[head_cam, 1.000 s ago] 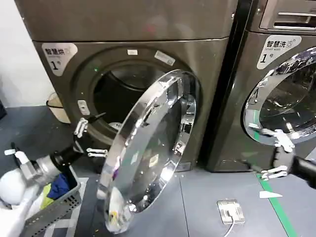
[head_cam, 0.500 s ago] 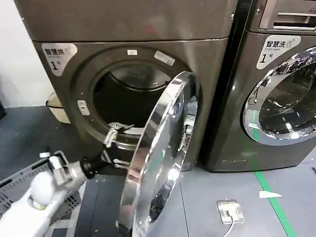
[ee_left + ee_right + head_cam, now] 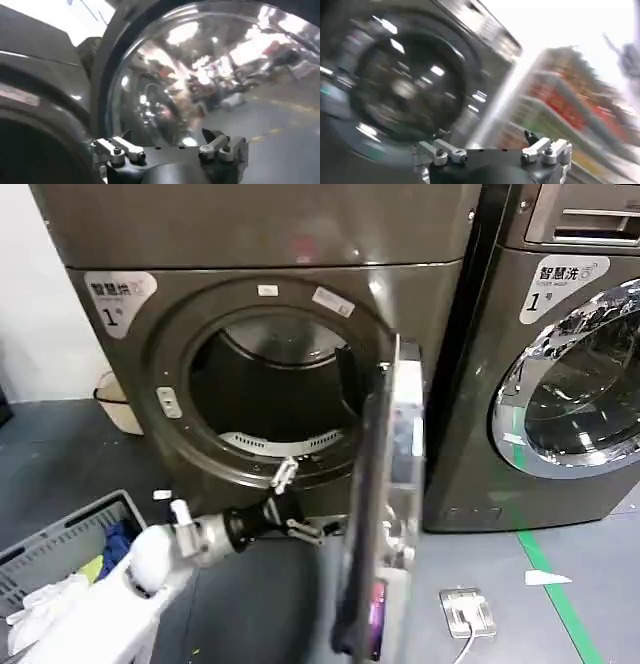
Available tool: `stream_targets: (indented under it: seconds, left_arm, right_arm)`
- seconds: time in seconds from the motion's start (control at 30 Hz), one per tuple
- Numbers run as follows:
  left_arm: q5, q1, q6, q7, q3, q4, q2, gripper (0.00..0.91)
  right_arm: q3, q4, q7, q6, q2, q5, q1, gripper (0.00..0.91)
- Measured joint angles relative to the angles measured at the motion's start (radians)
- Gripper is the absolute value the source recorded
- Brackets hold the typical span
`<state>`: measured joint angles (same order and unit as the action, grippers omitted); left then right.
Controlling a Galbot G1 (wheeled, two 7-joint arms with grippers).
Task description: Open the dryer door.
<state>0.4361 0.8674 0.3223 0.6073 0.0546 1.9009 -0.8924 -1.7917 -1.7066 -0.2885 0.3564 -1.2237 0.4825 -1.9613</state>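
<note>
Left gripper [image 3: 295,504], fingers spread and holding nothing, reaches across the lower centre of the head frame, just beside the inner face of the dryer door [image 3: 385,514]. A second earlier that chrome-ringed door showed its broad face in mid-frame, angled across the opening; now it stands edge-on, a narrow vertical band right of centre, swung well clear, while the arm has travelled from the lower left edge towards the middle, apparently pushing from inside. In the left wrist view the open fingers [image 3: 120,150] frame the door's mirrored glass [image 3: 200,80] close ahead. Lower left, a laundry basket [image 3: 60,564] holds clothes. Behind, the drum opening [image 3: 265,389] lies fully exposed, so the task looks essentially complete. Right gripper [image 3: 490,150], likewise open and empty, faces another machine's round door.
</note>
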Motion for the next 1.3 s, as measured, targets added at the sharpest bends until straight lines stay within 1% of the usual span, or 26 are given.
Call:
stream_targets:
  seconds: [0.13,0.3,0.5,0.6,0.7,0.8,0.93,1.07,1.13,1.3]
  left_arm:
    - [-0.009,-0.065,0.001,-0.01,-0.081,-0.025,-0.025,0.907]
    - [-0.025,-0.138,0.004,-0.032,-0.17,-0.059,-0.066,0.907]
    - [-0.058,-0.211,0.004,-0.057,-0.265,-0.11,-0.125,0.907]
    - [-0.064,-0.248,0.004,-0.068,-0.308,-0.136,-0.155,0.907]
    - [-0.082,-0.286,0.006,-0.084,-0.347,-0.162,-0.183,0.907]
    - [-0.088,-0.319,0.008,-0.091,-0.382,-0.192,-0.211,0.907]
    - [-0.097,-0.356,0.012,-0.108,-0.424,-0.229,-0.249,0.907]
    - [-0.108,-0.384,0.013,-0.125,-0.455,-0.265,-0.285,0.907]
    - [-0.116,-0.393,0.012,-0.135,-0.469,-0.282,-0.307,0.907]
    - [-0.143,-0.403,0.006,-0.172,-0.485,-0.308,-0.348,0.907]
  right_arm:
    - [-0.046,0.035,0.089,-0.041,-0.042,-0.042,0.018,0.907]
    - [-0.102,0.045,0.172,-0.124,-0.087,-0.078,0.037,0.907]
    - [-0.165,0.048,0.267,-0.197,-0.129,-0.081,0.041,0.907]
    - [-0.187,0.046,0.307,-0.229,-0.142,-0.11,0.05,0.907]
    - [-0.211,0.035,0.344,-0.27,-0.158,-0.159,0.066,0.907]
    - [-0.227,0.028,0.347,-0.304,-0.173,-0.172,0.077,0.907]
    - [-0.249,0.028,0.377,-0.322,-0.194,-0.225,0.095,0.907]
    - [-0.278,0.033,0.411,-0.354,-0.208,-0.272,0.097,0.907]
    - [-0.295,0.042,0.428,-0.368,-0.209,-0.308,0.094,0.907]
    - [-0.347,0.071,0.438,-0.365,-0.204,-0.386,0.077,0.907]
